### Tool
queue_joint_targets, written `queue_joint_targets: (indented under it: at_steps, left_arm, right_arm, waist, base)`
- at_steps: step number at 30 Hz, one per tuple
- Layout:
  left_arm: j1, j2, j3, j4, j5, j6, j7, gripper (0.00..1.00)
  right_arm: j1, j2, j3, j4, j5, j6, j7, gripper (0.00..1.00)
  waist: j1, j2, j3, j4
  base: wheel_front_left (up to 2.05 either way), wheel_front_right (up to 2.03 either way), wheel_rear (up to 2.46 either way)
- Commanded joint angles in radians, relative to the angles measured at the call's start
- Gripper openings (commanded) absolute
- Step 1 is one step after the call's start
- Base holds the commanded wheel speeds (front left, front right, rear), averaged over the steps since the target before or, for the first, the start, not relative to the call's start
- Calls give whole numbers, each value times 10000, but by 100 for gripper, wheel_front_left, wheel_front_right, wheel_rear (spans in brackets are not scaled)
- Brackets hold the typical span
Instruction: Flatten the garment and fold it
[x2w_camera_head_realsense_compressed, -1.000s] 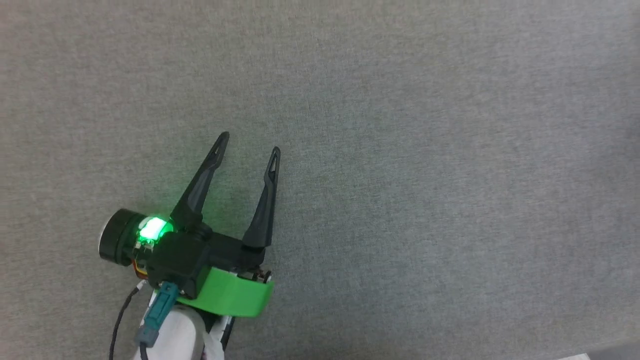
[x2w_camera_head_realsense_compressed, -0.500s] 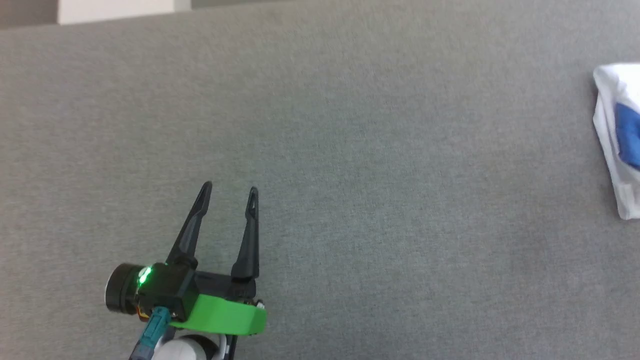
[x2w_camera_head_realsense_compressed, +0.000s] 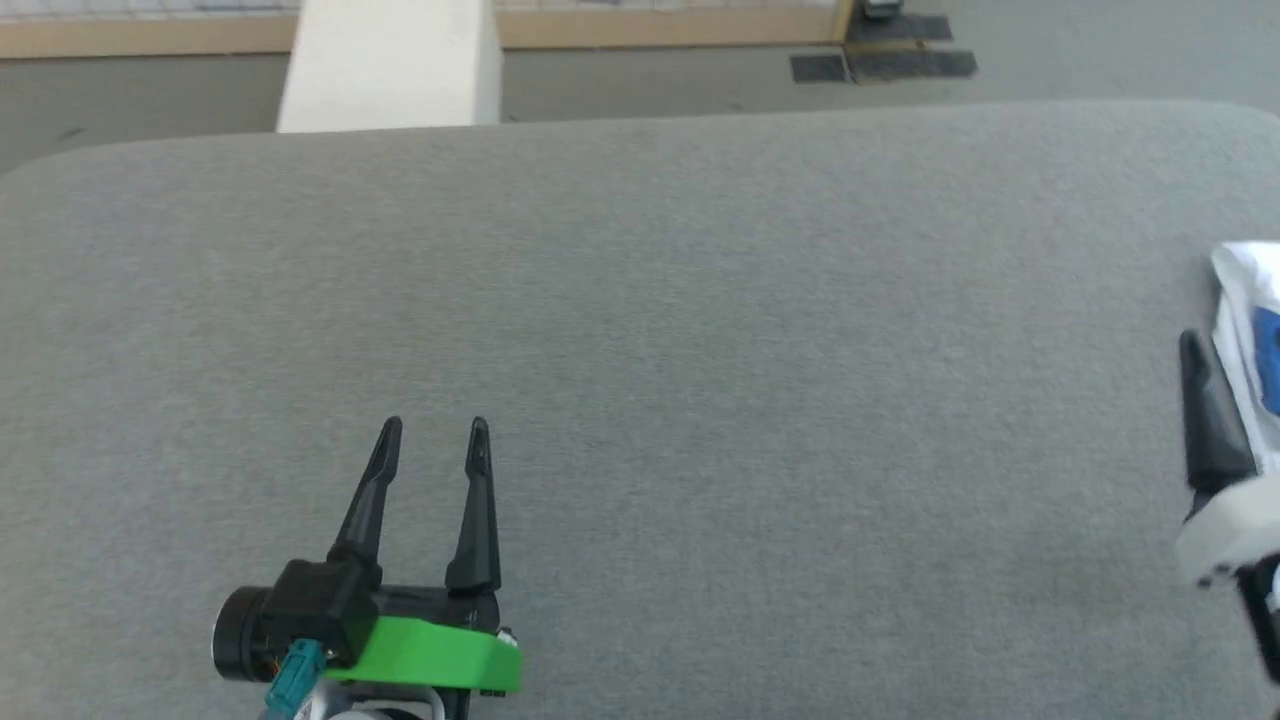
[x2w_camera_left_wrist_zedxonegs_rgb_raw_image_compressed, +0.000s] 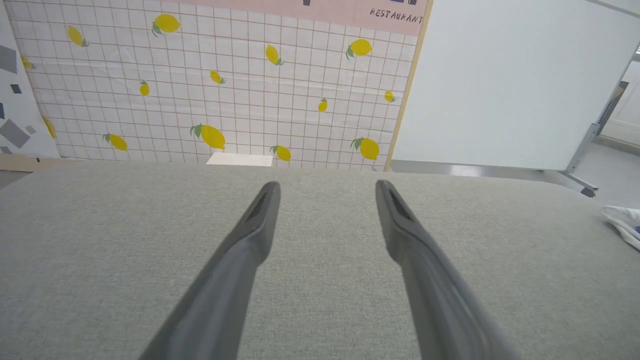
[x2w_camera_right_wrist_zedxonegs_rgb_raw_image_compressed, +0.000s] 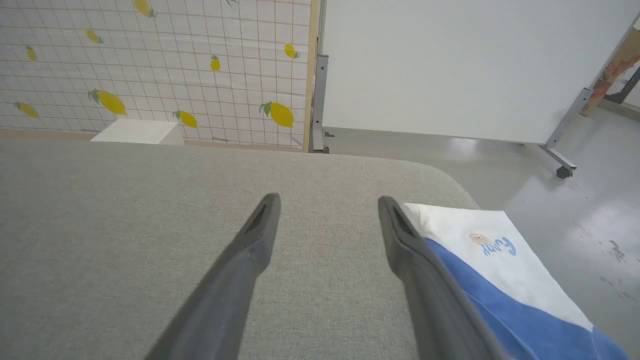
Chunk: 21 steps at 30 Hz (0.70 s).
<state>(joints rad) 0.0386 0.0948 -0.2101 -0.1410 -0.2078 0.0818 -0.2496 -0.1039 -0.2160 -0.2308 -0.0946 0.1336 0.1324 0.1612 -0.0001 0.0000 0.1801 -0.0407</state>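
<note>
The garment, white with a bright blue panel and a small print, lies flat and compact at the right end of the grey cloth-covered table. It also shows in the head view and the left wrist view. My right gripper hovers open over bare table, its right finger beside the garment's left edge. One of its fingers stands at the head view's right border. My left gripper is open and empty over the table's left part, far from the garment.
A white box stands on the floor beyond the table's far edge. Behind it is a lemon-patterned wall and a white board on a wheeled frame. The table's rounded right edge runs close to the garment.
The head camera has tilted up, bringing the table's far edge, the floor, the garment and a right finger into view. Both grippers stay open.
</note>
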Motion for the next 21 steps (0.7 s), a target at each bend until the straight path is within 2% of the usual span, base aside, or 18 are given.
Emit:
queue_joint_targets:
  at_steps: [1,7,12,15,20,21]
  left_arm:
    - [113,-42,-1,77,-66,-15,-73,100]
    - [363,-116,-103,466,-94,-63,-109,100]
    - [509,-194,-197,727,-63,-79,-118,100]
    - [480,-229,-235,852,-27,-109,-119,100]
    - [431,-278,-319,1086,74,-168,-120,100]
    - [431,-257,-314,1078,12,-121,-72,0]
  right_arm:
    - [340,232,38,-228,-159,-17,-307,100]
    - [1396,1130,330,-692,-669,-17,-1227,100]
    - [1960,1603,289,-476,-1030,-17,-1798,100]
    - [2051,1645,341,-184,-1135,-17,-2064,100]
    - [1961,1654,468,309,-605,-17,-2322,100]
    - [1930,1630,453,322,-621,0,-2270,0]
  waist:
    - [1,0,-428,455]
    - [1,0,-718,651]
    - [1,0,-691,723]
    - [1,0,-639,749]
    - [1,0,-573,730]
    - [1,0,-575,734]
  base:
    - [0,0,0]
    - [0,0,0]
    - [0,0,0]
    - [0,0,0]
    - [0,0,0]
    - [0,0,0]
